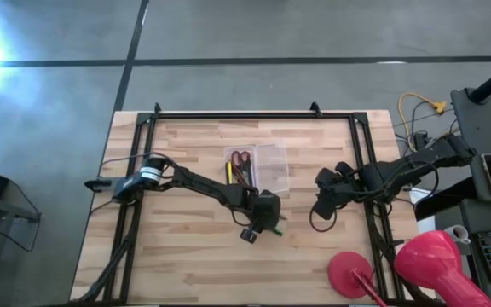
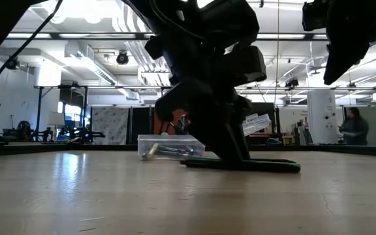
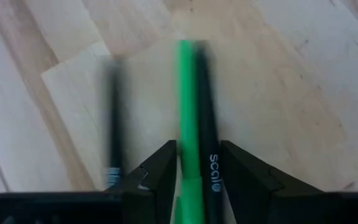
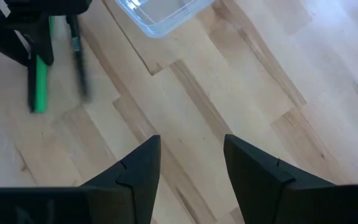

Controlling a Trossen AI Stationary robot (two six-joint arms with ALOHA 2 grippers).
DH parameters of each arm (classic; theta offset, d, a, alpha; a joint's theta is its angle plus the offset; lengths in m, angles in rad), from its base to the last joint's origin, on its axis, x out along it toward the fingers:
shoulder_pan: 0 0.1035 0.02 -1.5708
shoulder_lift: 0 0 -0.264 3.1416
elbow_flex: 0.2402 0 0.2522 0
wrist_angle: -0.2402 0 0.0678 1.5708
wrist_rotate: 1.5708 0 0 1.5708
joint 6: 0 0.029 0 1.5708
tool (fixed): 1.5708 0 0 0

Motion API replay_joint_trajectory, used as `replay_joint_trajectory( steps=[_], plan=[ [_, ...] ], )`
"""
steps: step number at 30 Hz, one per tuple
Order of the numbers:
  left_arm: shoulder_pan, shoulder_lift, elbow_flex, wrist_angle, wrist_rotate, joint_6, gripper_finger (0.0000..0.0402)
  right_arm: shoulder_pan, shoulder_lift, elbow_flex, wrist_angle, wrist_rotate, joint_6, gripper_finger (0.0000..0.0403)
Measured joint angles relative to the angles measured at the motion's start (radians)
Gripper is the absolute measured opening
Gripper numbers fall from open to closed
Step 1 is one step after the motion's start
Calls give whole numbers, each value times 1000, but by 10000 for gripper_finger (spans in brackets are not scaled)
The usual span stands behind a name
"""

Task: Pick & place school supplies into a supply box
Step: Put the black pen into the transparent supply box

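Fingers of the left gripper straddle a green pen and black pen lying flat on the table, long axes running straight ahead, near the supply box. Right gripper hovers parted, empty.

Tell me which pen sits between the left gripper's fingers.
The green pen, with a black pen against it; the other black pen lies apart, outside the left gripper.
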Motion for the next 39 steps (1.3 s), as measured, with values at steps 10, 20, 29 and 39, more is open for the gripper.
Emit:
replay_joint_trajectory(
  steps=[10,20,29,39],
  plan=[
    [-2,-10,4,-41,-7,-64,109,0,0,-2,-1,6,-5,166],
    [-3,-93,-4,-88,-62,-119,109,0,0,-15,-1,7,0,166],
    [-18,-113,-8,-73,-62,-163,109,0,0,-20,1,7,24,166],
    [-56,-106,-113,59,-64,-165,109,0,1,-26,1,7,34,166]
  ],
)
